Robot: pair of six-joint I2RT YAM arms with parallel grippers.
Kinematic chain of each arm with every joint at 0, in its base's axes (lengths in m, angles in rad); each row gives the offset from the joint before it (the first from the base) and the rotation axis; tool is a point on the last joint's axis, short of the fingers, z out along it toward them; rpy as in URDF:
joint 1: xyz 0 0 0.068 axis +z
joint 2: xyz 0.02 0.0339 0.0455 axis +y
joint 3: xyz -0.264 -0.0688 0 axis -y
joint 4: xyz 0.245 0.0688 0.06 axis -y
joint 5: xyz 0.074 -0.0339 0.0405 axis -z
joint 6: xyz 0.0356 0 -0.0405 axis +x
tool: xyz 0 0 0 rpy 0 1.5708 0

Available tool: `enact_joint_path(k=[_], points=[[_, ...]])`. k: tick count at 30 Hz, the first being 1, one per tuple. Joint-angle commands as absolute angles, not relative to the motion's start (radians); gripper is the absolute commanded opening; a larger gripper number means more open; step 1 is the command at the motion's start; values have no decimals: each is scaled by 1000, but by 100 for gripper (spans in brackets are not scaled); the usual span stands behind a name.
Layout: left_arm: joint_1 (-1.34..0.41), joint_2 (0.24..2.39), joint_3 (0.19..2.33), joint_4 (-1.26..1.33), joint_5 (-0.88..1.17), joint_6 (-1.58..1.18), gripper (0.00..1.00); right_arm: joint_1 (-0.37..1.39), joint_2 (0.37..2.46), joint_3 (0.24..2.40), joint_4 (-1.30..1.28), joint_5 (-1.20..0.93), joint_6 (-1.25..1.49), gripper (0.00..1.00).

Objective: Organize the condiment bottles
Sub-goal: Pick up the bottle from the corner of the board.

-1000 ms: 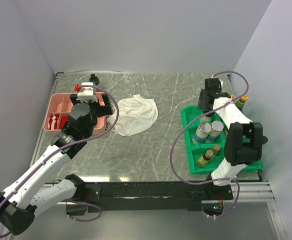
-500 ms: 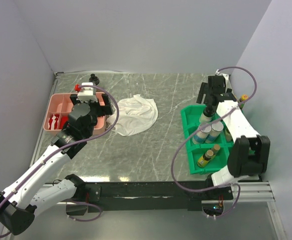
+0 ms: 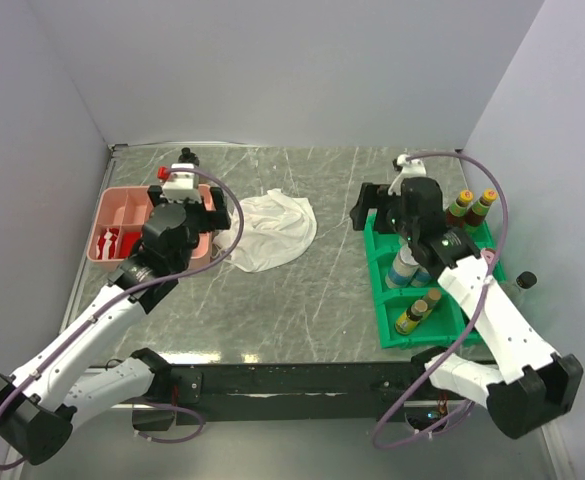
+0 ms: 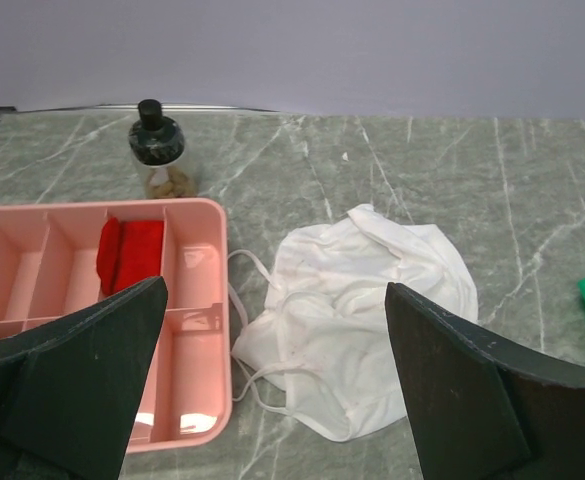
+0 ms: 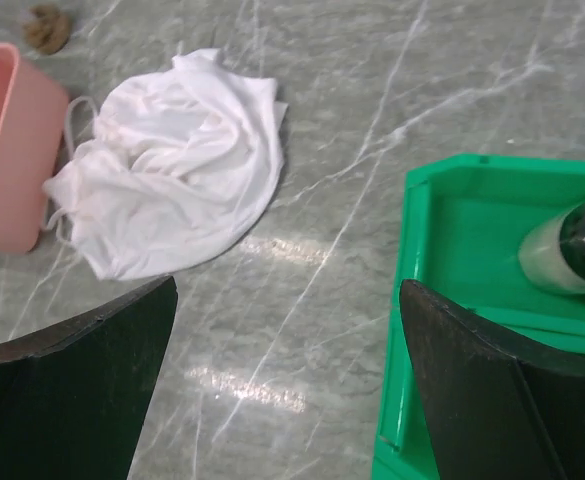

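My left gripper [image 3: 185, 198] is open and empty over the pink tray [image 3: 112, 212], its fingers [image 4: 72, 385] wide apart. A black-capped jar [image 4: 157, 150] stands on the table beyond the tray, also in the top view [image 3: 187, 157]. My right gripper [image 3: 365, 207] is open and empty above the far left corner of the green tray [image 3: 382, 300]. Blue-labelled bottles [image 3: 405, 268] and a yellow-labelled bottle [image 3: 412, 316] lie in that tray. A dark-capped bottle [image 5: 570, 250] shows in its far compartment. Two amber bottles [image 3: 470, 206] stand in the far right part of the green tray.
A crumpled white cloth [image 3: 269, 230] lies mid-table between the trays, also in both wrist views [image 4: 362, 300] [image 5: 172, 160]. The pink tray [image 4: 187, 400] holds a red item [image 4: 130, 255]. A black-capped object [image 3: 525, 282] sits at the table's right edge. Walls enclose three sides.
My right arm has risen and moved slightly leftward to the green tray's far left corner, uncovering the two amber bottles. My left gripper has shifted slightly.
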State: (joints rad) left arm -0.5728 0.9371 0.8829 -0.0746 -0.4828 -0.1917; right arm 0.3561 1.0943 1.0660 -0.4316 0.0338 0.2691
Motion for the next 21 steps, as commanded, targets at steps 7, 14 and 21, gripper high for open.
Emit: enact_joint_path(k=[7, 14, 21], points=[[-273, 1156, 1057, -55, -161, -365, 98, 383, 913, 839, -190, -161, 324, 100], [-204, 1418, 1186, 77, -236, -250, 97, 384, 894, 815, -147, -149, 327, 100], [-134, 1790, 1526, -30, -261, -164, 99, 385, 861, 792, -146, -106, 325, 100]])
